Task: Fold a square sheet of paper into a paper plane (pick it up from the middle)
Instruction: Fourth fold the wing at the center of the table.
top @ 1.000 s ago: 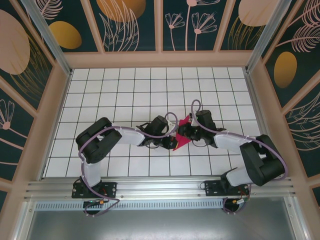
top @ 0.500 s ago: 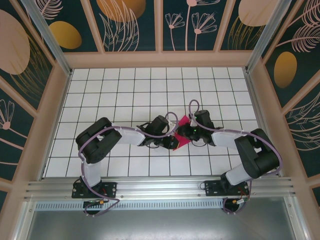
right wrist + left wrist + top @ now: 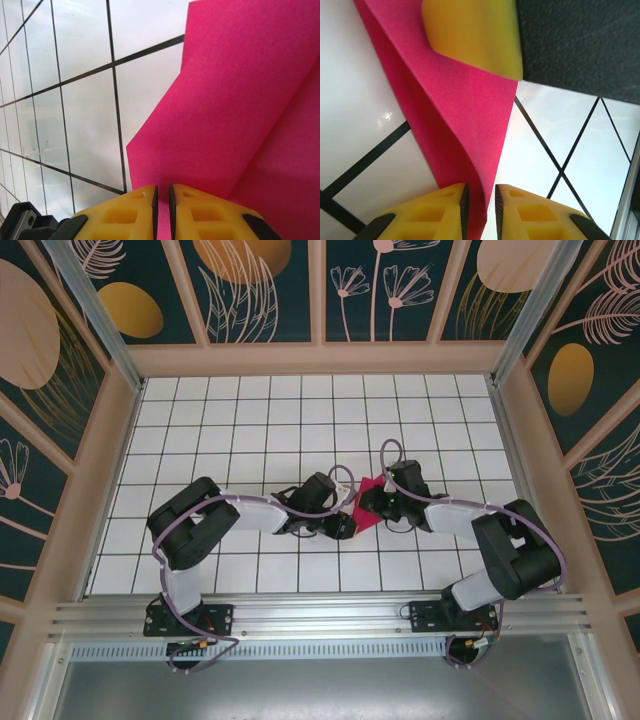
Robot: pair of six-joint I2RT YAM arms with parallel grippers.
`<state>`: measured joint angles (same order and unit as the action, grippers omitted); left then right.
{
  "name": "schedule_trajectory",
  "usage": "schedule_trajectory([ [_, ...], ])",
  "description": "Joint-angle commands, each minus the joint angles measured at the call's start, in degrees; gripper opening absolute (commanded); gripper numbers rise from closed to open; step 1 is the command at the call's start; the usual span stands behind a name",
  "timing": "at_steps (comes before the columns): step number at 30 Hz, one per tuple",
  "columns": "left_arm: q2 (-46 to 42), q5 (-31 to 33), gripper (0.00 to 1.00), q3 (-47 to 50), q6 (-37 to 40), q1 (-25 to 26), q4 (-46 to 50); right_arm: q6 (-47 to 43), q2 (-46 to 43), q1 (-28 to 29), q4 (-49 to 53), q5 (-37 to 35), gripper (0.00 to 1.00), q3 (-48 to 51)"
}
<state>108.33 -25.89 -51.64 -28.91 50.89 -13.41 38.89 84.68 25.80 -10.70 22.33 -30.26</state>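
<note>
The square sheet of paper [image 3: 367,510] is magenta-pink, folded and creased, and hangs between my two grippers at the middle of the tiled floor. My right gripper [image 3: 161,189] is shut on a folded edge of the paper [image 3: 235,110]. One of its yellow fingers [image 3: 470,35] lies against the sheet in the left wrist view. My left gripper [image 3: 480,187] is open, its pads standing apart with a curled edge of the paper [image 3: 465,115] running loosely through the gap. From above, the left gripper [image 3: 345,525] sits just left of and below the sheet.
The white tiled floor [image 3: 250,430] is ringed by wooden walls [image 3: 320,358] with dark patterned panels. A metal rail [image 3: 320,615] runs along the near edge by the arm bases. Bare tiles lie behind and to both sides of the grippers.
My left gripper's jaws have parted and let go their hold on the paper. The right gripper keeps its grip and has shifted slightly.
</note>
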Motion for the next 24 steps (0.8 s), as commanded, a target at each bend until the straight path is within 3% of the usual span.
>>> schedule_trajectory([
  [1,-1.5,1.5,0.21,1.5,0.8,-0.5,2.5,-1.2,-1.6,-0.7,1.7,-1.5,0.18,-0.8],
  [8,-1.1,1.4,0.05,0.6,1.8,-0.4,2.2,-0.5,-2.2,-0.8,1.7,-2.0,0.18,-0.6],
  [14,-0.7,1.8,0.02,-0.1,1.9,-0.5,2.4,-0.8,-3.0,-0.7,2.6,-2.6,0.18,-0.5],
  [17,-1.2,2.5,0.07,-0.1,1.7,-0.5,1.7,-1.0,-3.3,-0.8,2.9,-2.9,0.18,-0.6],
  [21,-2.8,4.2,0.22,0.4,2.1,-0.5,1.0,-0.9,-3.3,-0.8,2.9,-3.0,0.18,-0.4],
  [24,-3.1,5.5,0.25,0.1,2.7,-0.5,1.0,-0.9,-3.3,-0.8,2.5,-2.5,0.18,-0.3],
])
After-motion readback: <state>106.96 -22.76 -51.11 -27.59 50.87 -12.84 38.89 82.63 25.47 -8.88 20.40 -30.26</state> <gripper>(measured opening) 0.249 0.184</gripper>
